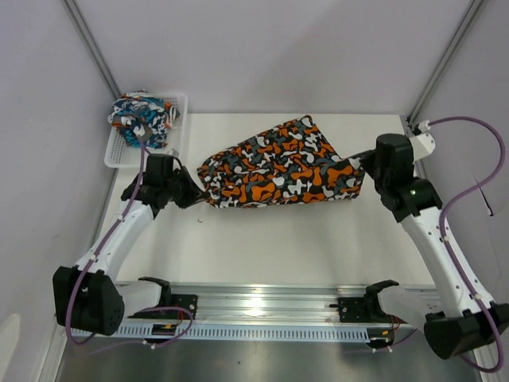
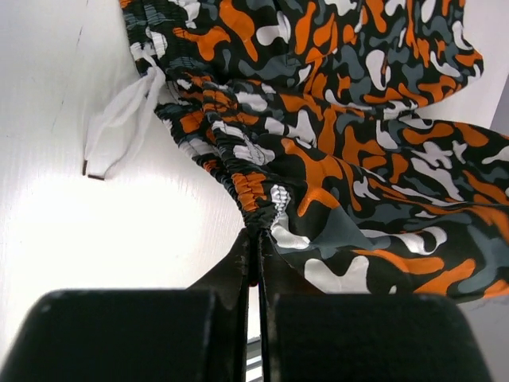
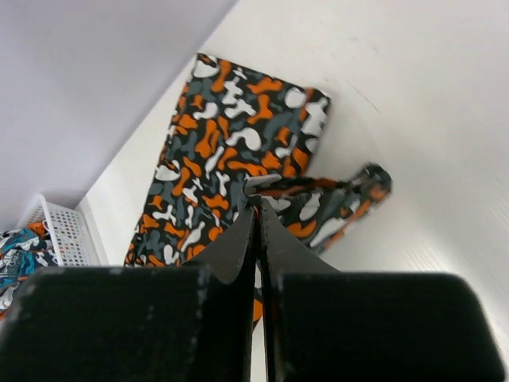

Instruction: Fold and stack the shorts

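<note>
The camouflage shorts [image 1: 282, 165] in orange, black, grey and white are stretched over the back of the table between both arms. My left gripper [image 1: 199, 193] is shut on their gathered elastic waistband [image 2: 253, 191] at the left end. A white drawstring [image 2: 119, 123] trails from it onto the table. My right gripper [image 1: 359, 167] is shut on a pinched hem [image 3: 274, 185] at the right end, lifted well off the table. The blue-teal cartoon shorts [image 1: 141, 118] are bundled in the basket; they also show at the edge of the right wrist view [image 3: 16, 255].
A white mesh basket [image 1: 179, 111] stands at the back left corner against the wall. Grey walls close in the left, back and right sides. A metal rail [image 1: 262, 306] with both arm bases runs along the near edge.
</note>
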`<move>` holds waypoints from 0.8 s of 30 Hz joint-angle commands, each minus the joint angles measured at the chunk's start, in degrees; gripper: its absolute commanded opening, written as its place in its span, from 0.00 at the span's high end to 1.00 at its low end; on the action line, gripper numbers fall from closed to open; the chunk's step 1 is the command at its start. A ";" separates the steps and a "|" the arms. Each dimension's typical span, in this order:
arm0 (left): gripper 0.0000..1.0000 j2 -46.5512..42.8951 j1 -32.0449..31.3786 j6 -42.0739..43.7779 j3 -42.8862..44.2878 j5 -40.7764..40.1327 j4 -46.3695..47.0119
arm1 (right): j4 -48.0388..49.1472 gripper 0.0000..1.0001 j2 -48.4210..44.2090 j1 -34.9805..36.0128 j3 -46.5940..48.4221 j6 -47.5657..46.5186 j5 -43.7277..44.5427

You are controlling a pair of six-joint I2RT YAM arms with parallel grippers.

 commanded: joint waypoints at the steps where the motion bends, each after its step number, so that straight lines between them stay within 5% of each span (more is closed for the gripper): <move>1: 1.00 2.92 1.78 -0.86 3.70 2.40 0.10 | 10.56 1.00 4.35 -4.36 5.63 -7.65 -11.72; 15: 1.00 12.24 9.34 -1.04 7.58 7.93 3.35 | 16.80 1.00 25.36 -6.13 20.84 -13.28 -24.56; 24: 1.00 12.95 10.13 0.10 8.11 9.61 3.01 | 15.48 1.00 24.32 -5.60 23.66 -14.25 -24.12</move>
